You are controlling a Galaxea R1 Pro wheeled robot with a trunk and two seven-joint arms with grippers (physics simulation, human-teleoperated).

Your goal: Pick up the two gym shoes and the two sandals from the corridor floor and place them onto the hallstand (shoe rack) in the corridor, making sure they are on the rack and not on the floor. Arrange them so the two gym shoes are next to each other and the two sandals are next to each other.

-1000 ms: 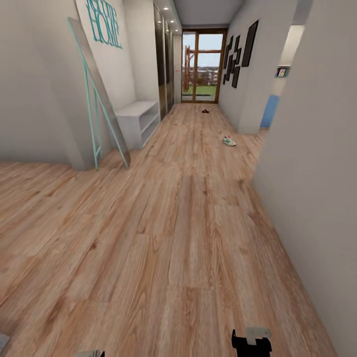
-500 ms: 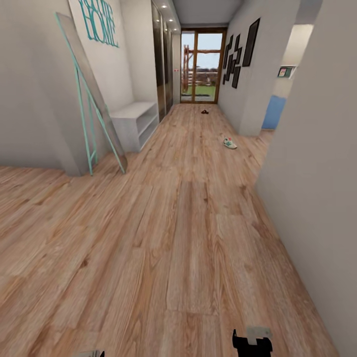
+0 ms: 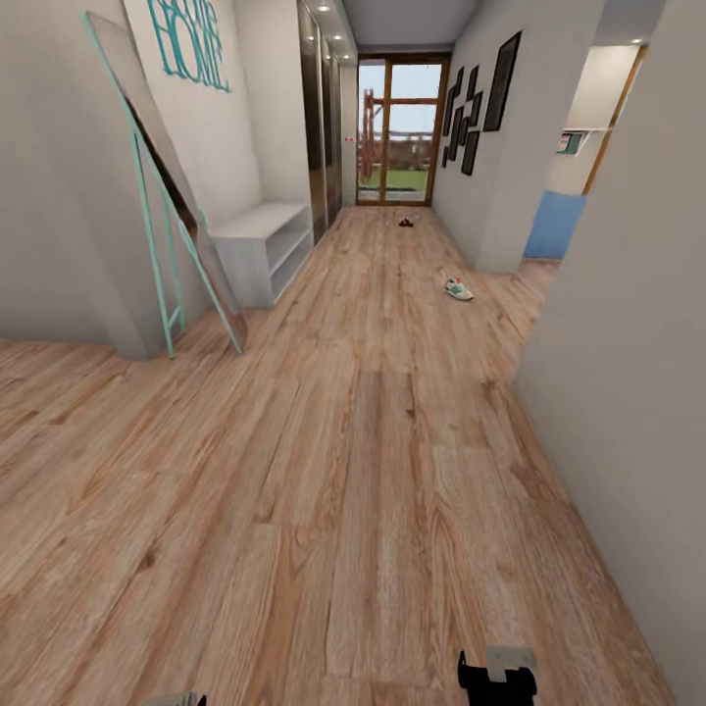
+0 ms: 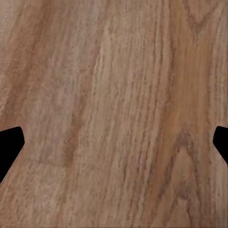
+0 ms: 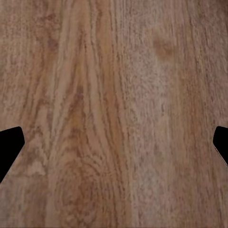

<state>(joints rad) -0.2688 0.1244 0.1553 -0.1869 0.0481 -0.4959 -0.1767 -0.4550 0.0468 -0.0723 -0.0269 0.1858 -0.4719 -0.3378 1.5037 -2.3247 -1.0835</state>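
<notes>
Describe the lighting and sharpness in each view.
Head view: bright daylight through the far glass door, ceiling spots glowing, distant gym shoe small and soft, walls bowed by the wide lens. Both wrist views: evenly lit floor grain, slightly blurred, no glare.

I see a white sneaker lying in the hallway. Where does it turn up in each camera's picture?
Head view: the gym shoe lies on the corridor floor, right of middle, far down the hall.
Left wrist view: wood planks between the open end effector tips, without a shoe.
Right wrist view: the same, planks.
Shared landmark: the wood-grain floor.
</notes>
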